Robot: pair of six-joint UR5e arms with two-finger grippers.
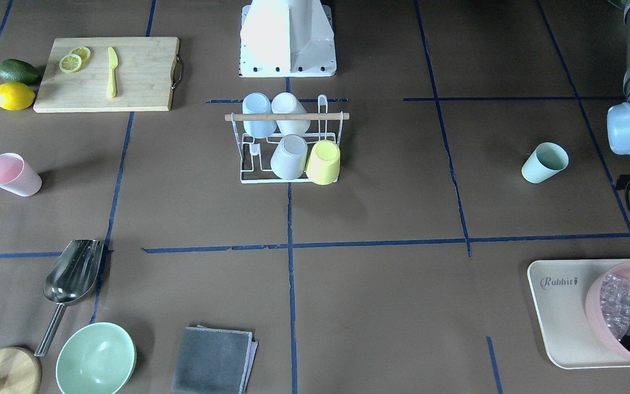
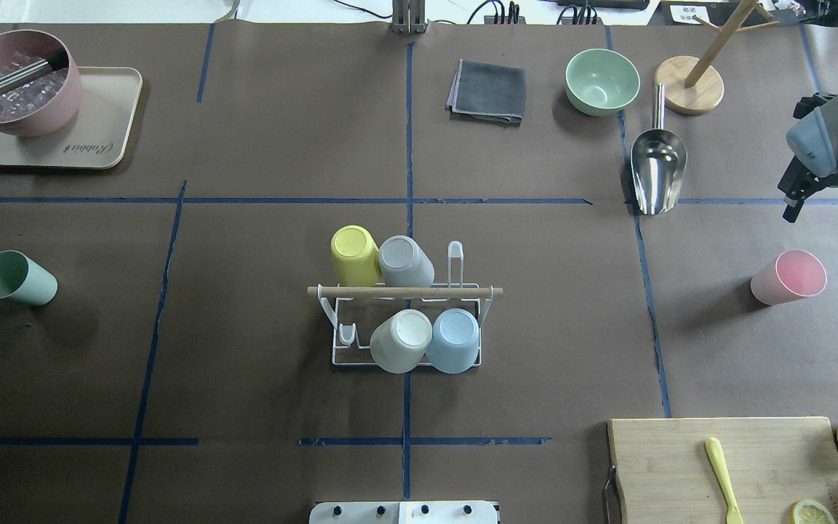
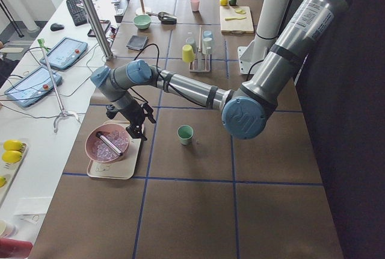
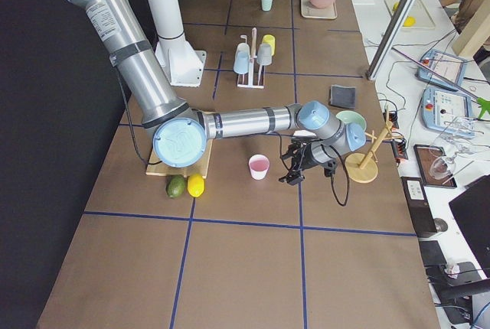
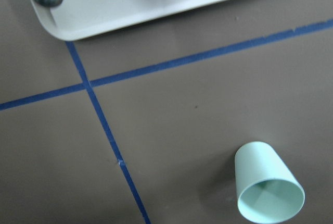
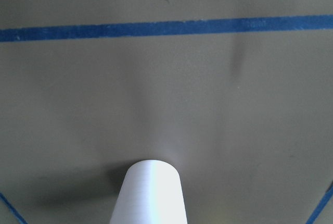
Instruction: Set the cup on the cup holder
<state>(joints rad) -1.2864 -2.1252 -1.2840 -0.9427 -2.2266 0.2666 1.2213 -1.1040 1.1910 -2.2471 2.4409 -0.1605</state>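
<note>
The cup holder (image 2: 404,292) is a white wire rack with a wooden rod, at the table's middle. It holds a yellow, a grey, a white and a blue cup, all upside down. A mint green cup (image 2: 15,278) stands upright on the left; it also shows in the left wrist view (image 5: 268,187). A pink cup (image 2: 788,277) stands upright on the right. My right gripper (image 2: 820,211) hovers open and empty just beyond the pink cup. My left gripper (image 3: 137,127) hangs by the ice bowl, away from the mint cup; it is open.
A pink bowl of ice (image 2: 22,84) sits on a beige tray (image 2: 110,124) at the far left. A steel scoop (image 2: 657,171), green bowl (image 2: 602,81), grey cloth (image 2: 488,91) and wooden stand (image 2: 689,85) lie far right. A cutting board (image 2: 681,466) is near right.
</note>
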